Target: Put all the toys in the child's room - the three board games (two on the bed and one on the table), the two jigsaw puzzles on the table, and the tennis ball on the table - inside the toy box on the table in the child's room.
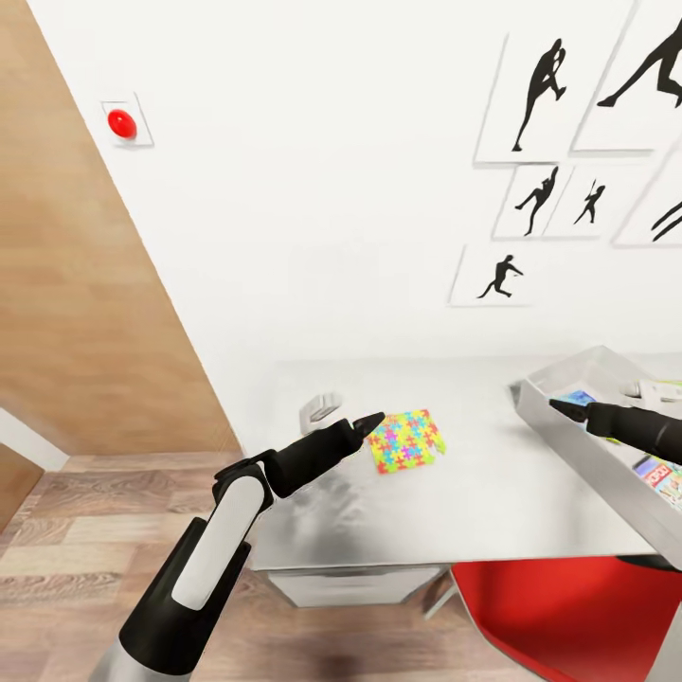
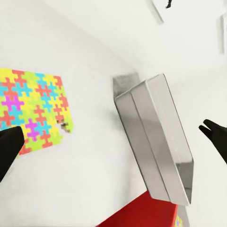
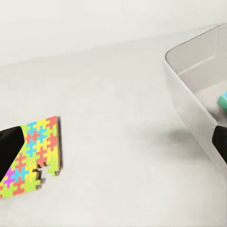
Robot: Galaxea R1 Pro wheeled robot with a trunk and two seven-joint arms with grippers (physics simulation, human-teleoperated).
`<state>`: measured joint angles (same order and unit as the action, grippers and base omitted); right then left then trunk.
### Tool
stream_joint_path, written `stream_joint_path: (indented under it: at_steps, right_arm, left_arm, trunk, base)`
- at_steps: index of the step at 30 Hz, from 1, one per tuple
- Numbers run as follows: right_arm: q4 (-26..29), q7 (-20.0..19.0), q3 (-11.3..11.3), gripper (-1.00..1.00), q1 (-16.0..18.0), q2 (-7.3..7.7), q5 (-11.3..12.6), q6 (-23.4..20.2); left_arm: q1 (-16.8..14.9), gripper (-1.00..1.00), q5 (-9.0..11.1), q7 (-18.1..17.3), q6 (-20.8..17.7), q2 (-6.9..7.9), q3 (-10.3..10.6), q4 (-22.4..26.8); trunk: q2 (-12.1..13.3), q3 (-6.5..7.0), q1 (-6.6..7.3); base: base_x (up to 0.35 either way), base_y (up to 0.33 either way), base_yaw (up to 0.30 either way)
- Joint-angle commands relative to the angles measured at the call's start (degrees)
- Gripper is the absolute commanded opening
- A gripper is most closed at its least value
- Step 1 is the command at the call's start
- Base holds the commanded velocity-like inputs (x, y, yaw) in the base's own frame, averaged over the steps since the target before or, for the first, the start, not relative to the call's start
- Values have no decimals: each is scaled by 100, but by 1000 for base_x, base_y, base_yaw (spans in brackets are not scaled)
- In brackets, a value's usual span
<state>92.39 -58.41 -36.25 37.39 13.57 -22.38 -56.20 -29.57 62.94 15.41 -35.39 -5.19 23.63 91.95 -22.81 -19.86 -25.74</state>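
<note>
Left gripper (image 1: 371, 422), nearest the camera: fingertips at the far left corner of the jigsaw puzzle (image 1: 407, 440); the left wrist view shows its fingers spread wide, holding nothing. Right gripper (image 1: 561, 408): poised over the toy box (image 1: 559, 431), fingers likewise apart and empty in the right wrist view. The puzzle lies flat on the table (image 1: 493, 493), apart from the box. Printed game boxes (image 1: 663, 474) lie inside the box. A red chair (image 1: 568, 616) stands below the table's edge.
</note>
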Motion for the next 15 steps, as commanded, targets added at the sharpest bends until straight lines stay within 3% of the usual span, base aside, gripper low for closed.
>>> stream_joint_path:
  at_steps: [1, 15]
  right_arm:
    - [7, -59, -5, 100, 8, 0, -56, -30]
    - [4, -72, 21, 100, 0, -11, -59, 0]
  left_arm:
    - [-5, 100, 60, 54, -12, 0, 0, 7]
    - [-3, 100, 61, 52, -12, 2, -2, 7]
  trunk:
    - [-11, -10, -4]
    - [-11, -10, -4]
  base:
    - [84, 291, 0]
    - [100, 285, 0]
